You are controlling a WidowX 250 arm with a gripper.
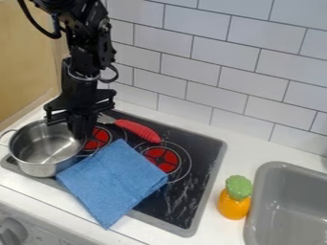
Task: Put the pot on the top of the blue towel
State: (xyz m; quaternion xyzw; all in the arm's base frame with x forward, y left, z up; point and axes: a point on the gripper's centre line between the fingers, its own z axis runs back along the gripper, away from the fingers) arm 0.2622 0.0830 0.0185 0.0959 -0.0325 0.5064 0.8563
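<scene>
Wall tiles (191, 60): stood in bright, soft, fairly even light; I couldn't tell where it came from.
Counter (246, 149): looked the brightest stretch, nearly white.
Pot (43, 167): caught pale gleams on its bare metal.
Stovetop (203, 165): lay dark, with whitish streaks near the front, glare or smears.
Arm (86, 50): was mostly black, with small glints.
Sink (271, 168): showed gentle shading inside.

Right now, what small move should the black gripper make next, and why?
I'd probably secure a grip on the round silver metal pot: the black two-finger gripper is at its rim, and the pot sits beside the folded blue cloth towel, not on it.
</scene>
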